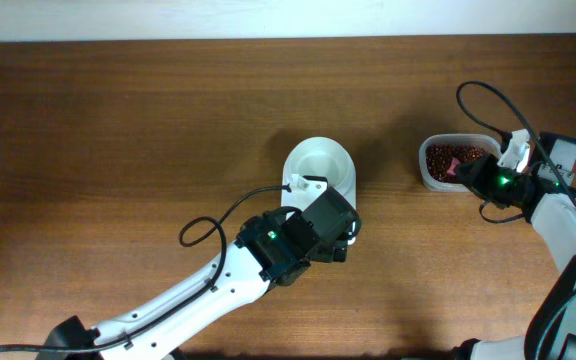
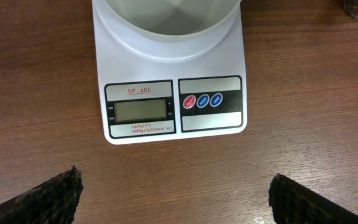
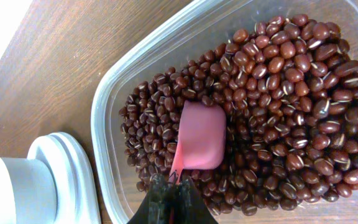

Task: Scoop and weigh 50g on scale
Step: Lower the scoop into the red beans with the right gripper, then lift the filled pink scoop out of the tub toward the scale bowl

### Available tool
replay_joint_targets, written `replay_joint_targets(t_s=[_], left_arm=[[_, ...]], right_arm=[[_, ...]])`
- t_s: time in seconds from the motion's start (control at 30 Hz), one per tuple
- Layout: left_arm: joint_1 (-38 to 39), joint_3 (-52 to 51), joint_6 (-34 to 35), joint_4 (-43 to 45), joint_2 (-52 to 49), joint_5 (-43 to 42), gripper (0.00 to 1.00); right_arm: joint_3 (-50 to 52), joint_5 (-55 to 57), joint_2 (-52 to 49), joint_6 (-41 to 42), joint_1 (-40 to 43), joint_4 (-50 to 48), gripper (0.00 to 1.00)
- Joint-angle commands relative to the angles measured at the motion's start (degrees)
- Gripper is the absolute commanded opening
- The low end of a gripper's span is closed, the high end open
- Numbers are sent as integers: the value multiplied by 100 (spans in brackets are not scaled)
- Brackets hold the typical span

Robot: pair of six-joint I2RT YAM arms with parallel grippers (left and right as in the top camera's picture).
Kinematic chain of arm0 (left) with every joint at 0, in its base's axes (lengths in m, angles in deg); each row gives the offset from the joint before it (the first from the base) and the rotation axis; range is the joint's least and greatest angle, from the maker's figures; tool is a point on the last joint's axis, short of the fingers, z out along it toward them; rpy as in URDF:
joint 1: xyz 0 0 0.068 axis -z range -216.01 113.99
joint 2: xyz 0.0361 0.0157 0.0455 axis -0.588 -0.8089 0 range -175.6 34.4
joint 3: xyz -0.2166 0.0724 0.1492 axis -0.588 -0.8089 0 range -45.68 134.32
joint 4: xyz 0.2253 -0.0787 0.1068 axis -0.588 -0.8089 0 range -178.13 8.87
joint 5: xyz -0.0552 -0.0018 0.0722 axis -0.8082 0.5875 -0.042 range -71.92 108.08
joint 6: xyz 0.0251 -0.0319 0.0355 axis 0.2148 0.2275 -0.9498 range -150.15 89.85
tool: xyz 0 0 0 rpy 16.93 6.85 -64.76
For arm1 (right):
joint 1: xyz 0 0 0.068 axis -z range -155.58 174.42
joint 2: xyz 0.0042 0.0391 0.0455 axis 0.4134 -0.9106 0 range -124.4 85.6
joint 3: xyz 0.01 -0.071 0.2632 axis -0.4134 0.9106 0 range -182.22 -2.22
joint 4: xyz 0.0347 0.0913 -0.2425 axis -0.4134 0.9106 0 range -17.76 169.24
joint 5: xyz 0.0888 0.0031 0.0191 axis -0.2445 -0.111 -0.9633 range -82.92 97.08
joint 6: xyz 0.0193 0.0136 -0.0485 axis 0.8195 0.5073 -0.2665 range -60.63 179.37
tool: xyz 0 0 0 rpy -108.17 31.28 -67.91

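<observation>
The white scale [image 1: 308, 188] stands mid-table with its round white bowl [image 1: 320, 163] empty. In the left wrist view the scale [image 2: 173, 118] has a blank grey display [image 2: 140, 111]. My left gripper [image 2: 176, 199] hovers open just in front of the scale, nothing between its fingers [image 2: 42, 199]. The dark red-brown beans [image 3: 278, 93] fill a clear tub [image 3: 104, 112]. My right gripper [image 3: 174, 193] is shut on the handle of a pink spoon [image 3: 201, 137], whose bowl lies in the beans. From overhead, the right gripper [image 1: 473, 178] is over the tub [image 1: 430, 178].
The left arm [image 1: 208, 290] runs from the lower left up to the scale, with a black cable looping beside it. The tub sits right of the scale, with a gap of bare wood between them. The scale's edge [image 3: 55, 180] shows left of the tub.
</observation>
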Motion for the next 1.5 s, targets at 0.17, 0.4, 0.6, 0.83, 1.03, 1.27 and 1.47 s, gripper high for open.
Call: replay_joint_targets(t_s=[0.17, 0.4, 0.6, 0.83, 1.03, 1.27, 1.47], left_arm=[[24, -2, -26, -7, -20, 61, 99], [24, -2, -26, -7, -20, 61, 99], [24, -2, -26, -7, -20, 61, 99], [24, -2, -26, -7, -20, 61, 99], [24, -2, -26, -7, -20, 61, 99], [24, -2, -26, -7, -20, 61, 99], [24, -2, -26, -7, -20, 61, 99]], right_arm=[[-7, -1303, -105, 24, 789, 90, 4], [-7, -1919, -105, 26, 1152, 87, 4], [-7, -2310, -105, 28, 1154, 85, 4], [-7, -2393, -105, 393, 1154, 105, 4], [-7, -2393, -105, 686, 1475, 291, 4], [-7, -2566, -105, 774, 1631, 280, 4], [-7, -3320, -105, 909, 1631, 282, 4]])
